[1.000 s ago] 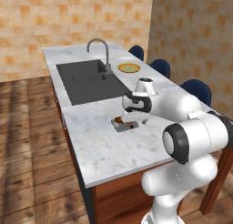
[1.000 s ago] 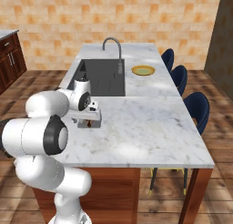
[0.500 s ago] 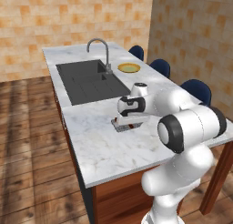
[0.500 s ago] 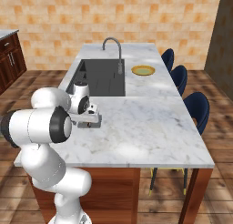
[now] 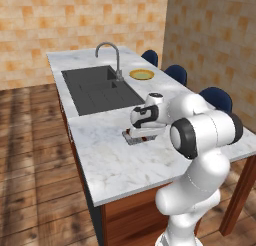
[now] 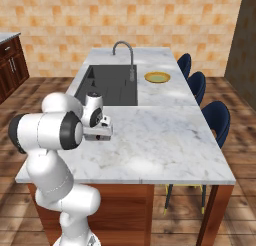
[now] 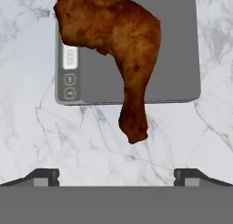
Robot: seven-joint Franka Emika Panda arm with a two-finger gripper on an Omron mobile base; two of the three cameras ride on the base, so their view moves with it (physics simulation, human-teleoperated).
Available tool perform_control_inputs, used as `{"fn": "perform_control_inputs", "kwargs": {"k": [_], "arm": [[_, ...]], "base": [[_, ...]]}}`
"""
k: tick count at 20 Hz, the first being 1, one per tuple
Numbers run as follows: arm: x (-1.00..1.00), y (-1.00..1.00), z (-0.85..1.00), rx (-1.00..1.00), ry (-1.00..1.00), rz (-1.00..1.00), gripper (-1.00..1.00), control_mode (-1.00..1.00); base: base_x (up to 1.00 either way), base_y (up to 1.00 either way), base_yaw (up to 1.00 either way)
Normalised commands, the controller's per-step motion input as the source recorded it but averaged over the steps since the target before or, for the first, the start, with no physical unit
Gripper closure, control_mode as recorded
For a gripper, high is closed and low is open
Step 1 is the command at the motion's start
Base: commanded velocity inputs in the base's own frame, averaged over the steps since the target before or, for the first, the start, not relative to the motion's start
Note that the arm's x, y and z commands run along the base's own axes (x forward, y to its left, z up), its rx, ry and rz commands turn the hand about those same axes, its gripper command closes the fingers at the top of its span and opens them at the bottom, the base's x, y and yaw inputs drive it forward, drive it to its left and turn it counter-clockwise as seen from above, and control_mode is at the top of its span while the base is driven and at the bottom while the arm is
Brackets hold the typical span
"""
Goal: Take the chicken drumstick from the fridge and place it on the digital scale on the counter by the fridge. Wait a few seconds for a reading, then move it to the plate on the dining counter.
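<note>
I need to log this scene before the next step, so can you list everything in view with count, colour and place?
chicken drumstick: one, orange-brown, lying on the digital scale, its thin end hanging past the edge over the marble.
digital scale: one, grey with dark top, on the dining counter under the hand.
plate: one, yellow-orange rim, on the counter right of the faucet.
dining counter: one, white-grey marble on reddish wood.
sink: one, dark, set in the counter.
faucet: one, grey, at the sink's edge.
stools: three, dark blue, along the counter's far side.
hand: one, open, above the scale, holding nothing.
</note>
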Motion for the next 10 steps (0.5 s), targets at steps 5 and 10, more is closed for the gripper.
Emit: {"fn": "perform_control_inputs", "kwargs": {"k": [5, 10], "arm": [[0.28, 0.00, -0.10, 0.00, 0.00, 0.00, -1.00, -1.00], [0.33, 0.00, -0.21, 0.00, 0.00, 0.00, -1.00, -1.00]], "base": [[0.00, 0.00, 0.00], [0.00, 0.00, 0.00]]}}
